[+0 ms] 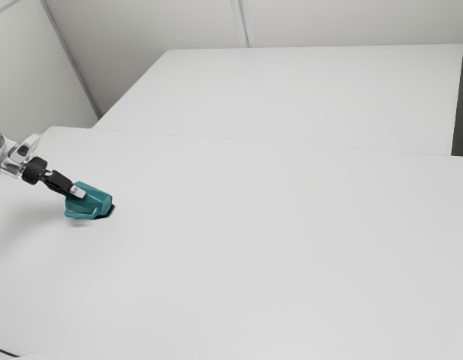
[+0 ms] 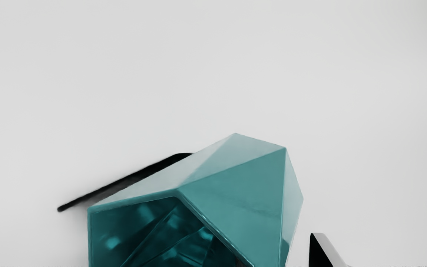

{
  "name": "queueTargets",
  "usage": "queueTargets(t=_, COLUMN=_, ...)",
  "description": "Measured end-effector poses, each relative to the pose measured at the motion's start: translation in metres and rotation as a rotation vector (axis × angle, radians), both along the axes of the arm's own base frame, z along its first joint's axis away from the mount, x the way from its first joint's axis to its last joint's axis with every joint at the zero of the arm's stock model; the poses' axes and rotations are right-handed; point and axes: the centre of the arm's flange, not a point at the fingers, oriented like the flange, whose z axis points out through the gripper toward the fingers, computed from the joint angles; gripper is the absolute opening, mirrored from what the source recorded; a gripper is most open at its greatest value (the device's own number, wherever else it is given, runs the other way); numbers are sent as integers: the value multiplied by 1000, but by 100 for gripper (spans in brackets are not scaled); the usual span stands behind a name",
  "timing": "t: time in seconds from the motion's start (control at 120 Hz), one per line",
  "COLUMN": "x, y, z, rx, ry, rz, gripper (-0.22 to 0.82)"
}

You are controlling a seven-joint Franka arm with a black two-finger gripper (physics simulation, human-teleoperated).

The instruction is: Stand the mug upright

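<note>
White, smooth tabletop (image 1: 254,240) bears the faceted teal mug (image 1: 94,199), tipped over, mouth toward our arm. Our black two-finger gripper (image 1: 78,193) slants down at it, fingers (image 2: 326,250) spread, one clear of its wall, probably leaving room for a grip; pale walls (image 1: 351,22) rise beyond.

Glossy, smooth-faceted teal mug (image 2: 235,207), smooth matt white table (image 1: 254,247)

Setting: indoor room with plain, pale walls (image 1: 148,30); type (home, lab, office) cannot be determined. Smooth white table (image 1: 254,247) extends beneath and well beyond the end effector (image 1: 79,193), with a second white surface (image 1: 306,90) farther off. Narrow grey strips (image 1: 244,22) line the walls.
</note>
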Motion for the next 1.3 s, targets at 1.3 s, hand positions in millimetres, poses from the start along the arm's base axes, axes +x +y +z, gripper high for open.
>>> queueTargets(t=1.3, x=5, y=-241, z=138, rx=737, ry=-27, rz=-297, gripper=-18)
